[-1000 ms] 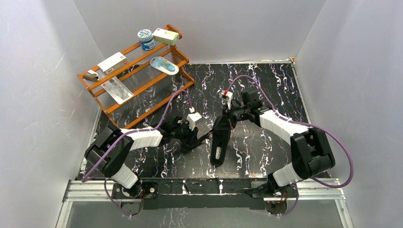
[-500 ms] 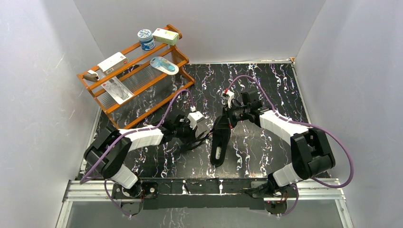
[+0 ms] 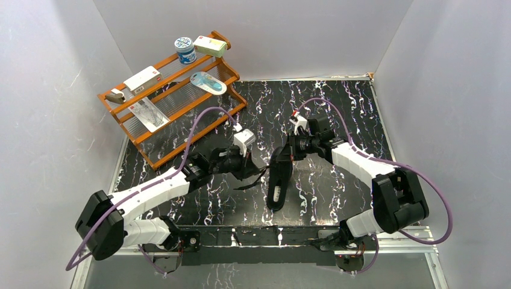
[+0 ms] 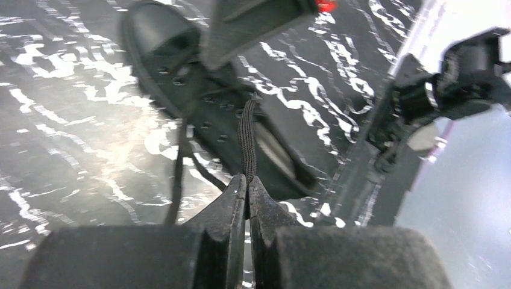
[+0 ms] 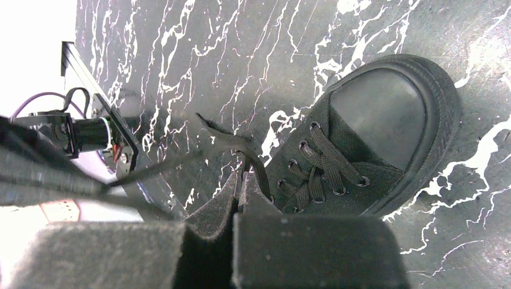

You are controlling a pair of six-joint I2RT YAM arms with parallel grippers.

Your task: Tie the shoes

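Sneaker (image 3: 278, 180) sits about mid-table, a bit closer to the near edge, between the two arms. The heel points at the near edge and the toe at the far edge.

Left gripper (image 4: 247, 182) is pinched fully closed on a lace (image 4: 246, 135), which you can see running straight out of the fingertips up to the eyelets. Right gripper (image 5: 240, 180) is squeezed closed too, just above the tongue. It looks like it has the other lace (image 5: 254, 161) nipped between the pads, though the wrist view is dark right there, so I'm fairly sure rather than certain.

My read is we're early in the knot: both ends are held and the laces already cross near the right fingertips.

What worries me:
- The laces are thin and slippery-looking, and both grips are right at the fingertips. Pull at an angle and the lace slides out.
- The shoe is small, probably light, and nothing pins it to the table (image 3: 337, 108). If one arm pulls harder than the other, the whole shoe drags or tips instead of the lace tightening.
- The two grippers are close together, so crossing over could bump the fingers or wrap a lace around one.

The wooden rack (image 3: 181, 96) in the far left corner is well out of the way.
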